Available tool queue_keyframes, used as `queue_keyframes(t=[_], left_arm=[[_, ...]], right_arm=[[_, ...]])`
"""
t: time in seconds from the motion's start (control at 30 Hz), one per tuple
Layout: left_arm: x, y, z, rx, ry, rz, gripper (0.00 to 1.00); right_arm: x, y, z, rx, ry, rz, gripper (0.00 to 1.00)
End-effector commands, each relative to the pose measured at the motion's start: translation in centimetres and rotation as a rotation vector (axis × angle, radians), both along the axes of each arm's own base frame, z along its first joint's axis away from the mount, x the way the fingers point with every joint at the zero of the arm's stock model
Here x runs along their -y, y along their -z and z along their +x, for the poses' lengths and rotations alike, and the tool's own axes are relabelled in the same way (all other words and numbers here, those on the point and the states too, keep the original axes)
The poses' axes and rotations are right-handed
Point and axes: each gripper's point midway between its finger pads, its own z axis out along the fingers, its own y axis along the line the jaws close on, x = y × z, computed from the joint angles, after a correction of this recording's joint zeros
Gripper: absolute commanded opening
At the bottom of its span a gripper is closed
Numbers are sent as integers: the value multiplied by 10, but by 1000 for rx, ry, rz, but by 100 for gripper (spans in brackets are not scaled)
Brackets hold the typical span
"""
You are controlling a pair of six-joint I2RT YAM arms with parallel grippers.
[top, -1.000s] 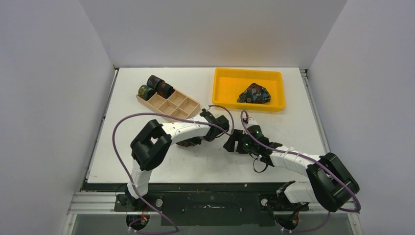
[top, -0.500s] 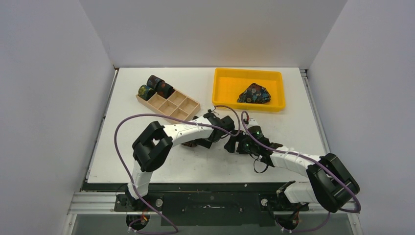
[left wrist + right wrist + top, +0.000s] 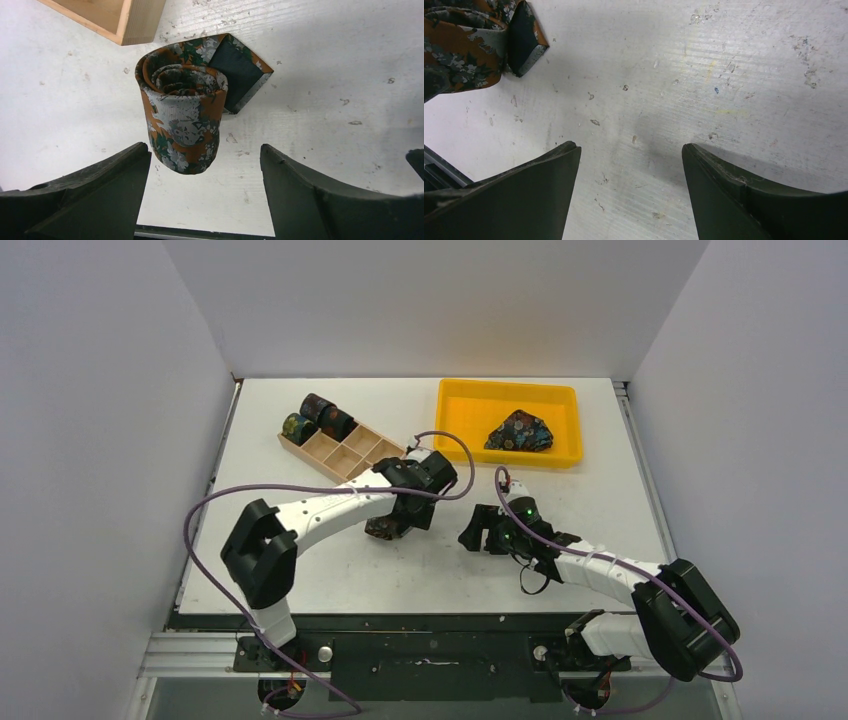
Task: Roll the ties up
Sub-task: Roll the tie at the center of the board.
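Note:
A rolled tie [image 3: 182,115], rust-orange with a grey and green floral print, rests on the white table with its pointed tail end [image 3: 240,75] sticking out behind it. My left gripper [image 3: 204,150] hangs open over the roll, touching nothing. From above, the roll [image 3: 381,529] peeks out beneath the left gripper [image 3: 400,518]. My right gripper [image 3: 626,147] is open over bare table, and the same tie [image 3: 459,55] lies off to its upper left. In the top view the right gripper [image 3: 473,536] sits to the right of the roll. An unrolled blue floral tie [image 3: 519,431] lies bunched up.
The bunched tie lies in a yellow tray [image 3: 507,386] at the back right. A wooden compartment box [image 3: 350,455] at the back left holds three rolled ties [image 3: 318,408] at its far end. Its corner [image 3: 135,25] is close to the roll.
The left gripper has opened and let go of the rolled tie, and its arm has swung left toward the box. The right gripper has stayed open and nearly still.

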Motion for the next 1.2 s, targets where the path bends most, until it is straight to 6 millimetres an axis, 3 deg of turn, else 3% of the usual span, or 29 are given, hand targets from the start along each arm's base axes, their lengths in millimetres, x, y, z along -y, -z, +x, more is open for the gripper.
queue_keyframes(t=[0.0, 0.27, 0.43, 0.73, 0.83, 1.17], left_arm=[[13, -17, 3, 3, 15, -198, 77], [20, -17, 11, -42, 4, -503, 50], [24, -11, 14, -54, 9, -601, 47], [27, 24, 11, -122, -1, -578, 47], [27, 15, 11, -102, 6, -594, 48], [22, -42, 9, -31, 53, -694, 63]], right_arm=[[-3, -14, 8, 63, -9, 23, 76], [-10, -18, 5, 71, -33, 62, 75], [-14, -22, 3, 77, -47, 80, 75], [-24, -34, 5, 81, -62, 107, 75], [-29, -40, 7, 86, -65, 122, 75], [-62, -72, 18, 73, -80, 287, 75]])
